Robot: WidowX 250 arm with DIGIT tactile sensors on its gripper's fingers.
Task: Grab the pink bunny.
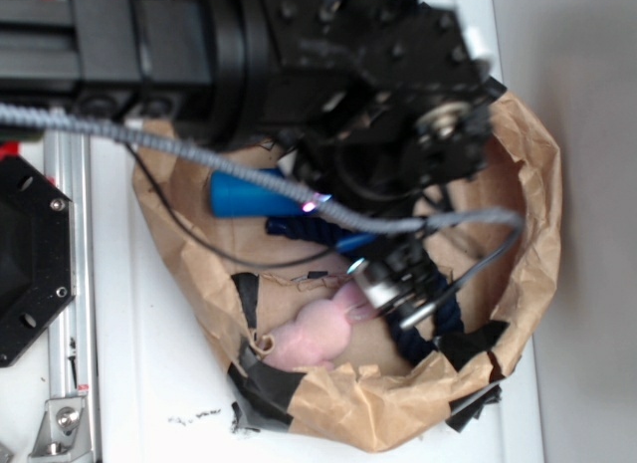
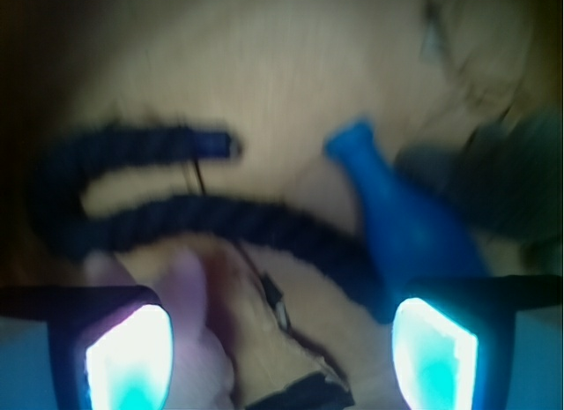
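Observation:
The pink bunny (image 1: pixel 311 336) lies in the near part of a crumpled brown paper nest (image 1: pixel 398 413), its ears pointing up toward my gripper (image 1: pixel 394 292). In the wrist view the bunny (image 2: pixel 192 344) is blurred at the bottom left, just inside the left finger (image 2: pixel 123 353), and its ears reach up to the rope. The right finger (image 2: pixel 436 353) stands far off on the other side. My gripper (image 2: pixel 282 357) is open, with the bunny between the jaws on the left side and bare paper in the middle.
A blue bottle (image 1: pixel 247 194) (image 2: pixel 401 220) lies on its side in the paper nest. A dark blue rope (image 1: pixel 430 319) (image 2: pixel 176 218) curls beside the bunny. Black tape (image 1: pixel 267 381) patches the paper rim. A metal rail (image 1: pixel 65 284) runs along the left.

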